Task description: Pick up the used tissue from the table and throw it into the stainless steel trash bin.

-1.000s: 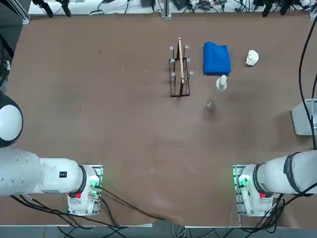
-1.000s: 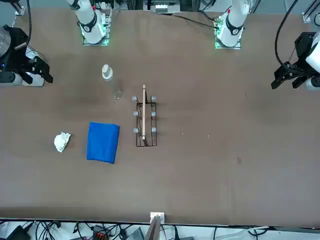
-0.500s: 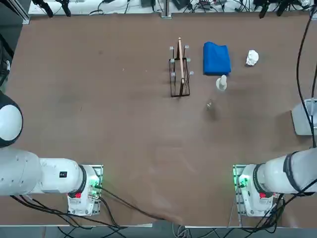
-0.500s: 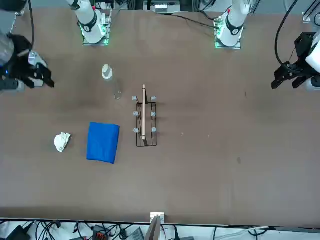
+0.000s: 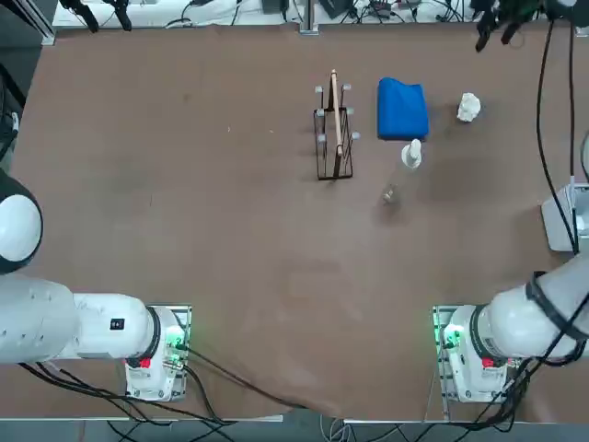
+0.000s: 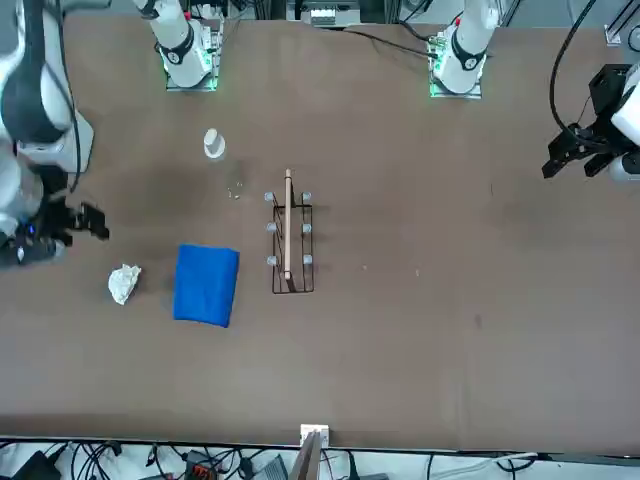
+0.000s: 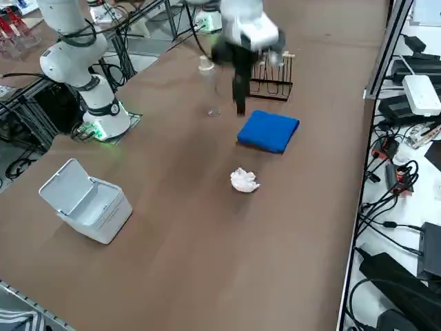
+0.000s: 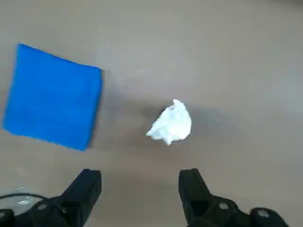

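My hand (image 8: 139,191) has swung out over the bench (image 5: 230,239) in the last second and now hangs above the tissue (image 8: 171,124), fingers spread wide and holding nothing. The tissue lies on the bench near the blue cloth (image 8: 52,96), apart from it. The bin (image 7: 86,200) sits well away, lid up. Next, I judge, comes the descent.

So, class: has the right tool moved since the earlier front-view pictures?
Yes. In the front view, the right tool has come toward the camera, from level with the bottle to near the used tissue.
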Controlling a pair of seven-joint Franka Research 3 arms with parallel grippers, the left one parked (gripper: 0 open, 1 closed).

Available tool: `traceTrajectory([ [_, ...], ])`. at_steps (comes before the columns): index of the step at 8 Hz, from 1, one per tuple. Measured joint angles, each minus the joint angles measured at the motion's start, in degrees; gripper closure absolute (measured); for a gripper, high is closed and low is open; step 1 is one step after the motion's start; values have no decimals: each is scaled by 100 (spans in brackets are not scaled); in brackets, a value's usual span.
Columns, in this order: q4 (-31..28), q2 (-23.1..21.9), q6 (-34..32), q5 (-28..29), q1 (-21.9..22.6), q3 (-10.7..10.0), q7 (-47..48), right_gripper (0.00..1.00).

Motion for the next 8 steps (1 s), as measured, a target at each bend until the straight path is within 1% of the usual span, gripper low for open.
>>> traceTrajectory([
  [1,0,381,340,1,-101,-1,-74,0],
  [3,6,908,743,-1,-117,3,-74,0],
  [6,-37,1376,1197,-43,-233,-3,-110,0],
  [8,-117,1561,1563,-254,-326,-9,-125,0],
])
